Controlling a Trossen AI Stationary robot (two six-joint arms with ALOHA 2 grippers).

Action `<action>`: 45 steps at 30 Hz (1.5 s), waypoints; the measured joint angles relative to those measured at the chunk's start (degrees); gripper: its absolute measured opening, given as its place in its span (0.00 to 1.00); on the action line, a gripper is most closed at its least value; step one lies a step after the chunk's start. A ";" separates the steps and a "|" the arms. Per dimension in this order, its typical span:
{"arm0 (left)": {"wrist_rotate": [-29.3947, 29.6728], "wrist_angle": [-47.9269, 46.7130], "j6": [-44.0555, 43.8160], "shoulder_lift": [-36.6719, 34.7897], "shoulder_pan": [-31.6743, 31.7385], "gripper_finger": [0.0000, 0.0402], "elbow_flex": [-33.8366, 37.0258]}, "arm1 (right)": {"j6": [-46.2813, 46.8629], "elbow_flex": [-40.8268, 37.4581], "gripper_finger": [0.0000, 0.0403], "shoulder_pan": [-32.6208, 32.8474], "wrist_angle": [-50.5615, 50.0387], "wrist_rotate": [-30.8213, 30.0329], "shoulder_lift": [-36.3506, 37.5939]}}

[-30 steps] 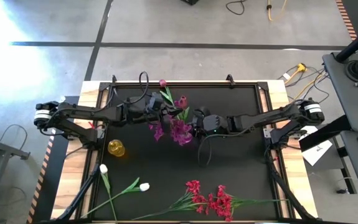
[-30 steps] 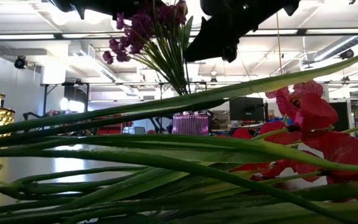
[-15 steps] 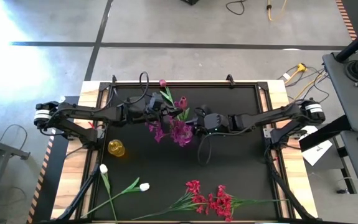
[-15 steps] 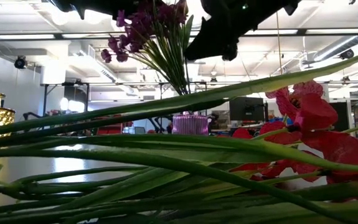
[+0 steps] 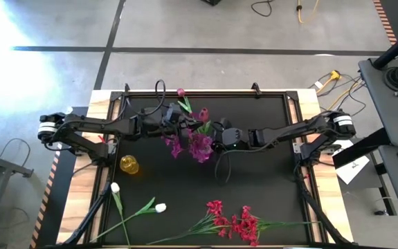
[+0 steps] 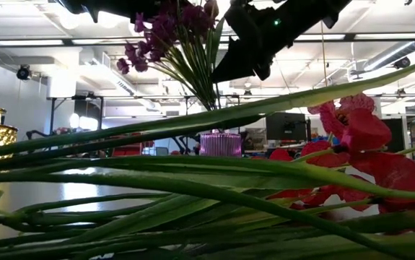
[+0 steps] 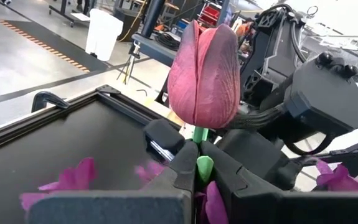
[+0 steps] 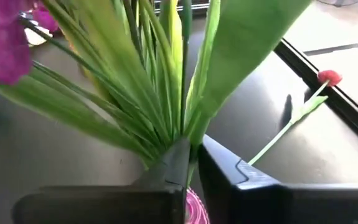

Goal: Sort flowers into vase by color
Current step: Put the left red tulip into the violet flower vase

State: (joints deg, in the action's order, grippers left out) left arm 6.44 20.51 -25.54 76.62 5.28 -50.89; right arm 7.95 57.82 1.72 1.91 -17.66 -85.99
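Near edge of the worktop (image 5: 254,180): 2 white tulips (image 5: 158,207) lie at the left and a bunch of red flowers (image 5: 237,223) lies at the right, all flat, with bare black surface between them and the centre. A small yellow vase (image 5: 129,164) stands farther in, on the left, apart from both arms.

Centre: the purple flowers (image 5: 197,145) stand upright in a pink vase (image 6: 220,143). The right pincer (image 8: 191,163) is clamped on a green leaf and stalks of this bunch just above the vase mouth, its 2 fingers (image 8: 223,177) almost together. The left pincer (image 7: 196,169) is closed on the green stalk of 1 pink tulip (image 7: 203,73), holding the bud upright just beside the purple bunch and close to the right arm.

Far edge: 1 more pink tulip (image 5: 181,93) lies by the rim.
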 joint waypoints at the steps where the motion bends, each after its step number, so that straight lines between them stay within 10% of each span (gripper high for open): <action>1: 0.00 -0.10 -0.02 0.01 0.00 0.00 0.00 | -0.30 0.00 0.04 0.00 0.20 -0.03 -0.27; 45: 3.68 -20.71 1.19 -14.70 5.74 0.24 0.00 | 2.25 -8.63 0.03 3.06 0.60 -8.33 7.37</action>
State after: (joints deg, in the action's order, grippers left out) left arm 10.12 -0.20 -24.35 61.92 11.02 -50.89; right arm 10.20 49.19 4.77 2.51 -25.99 -78.62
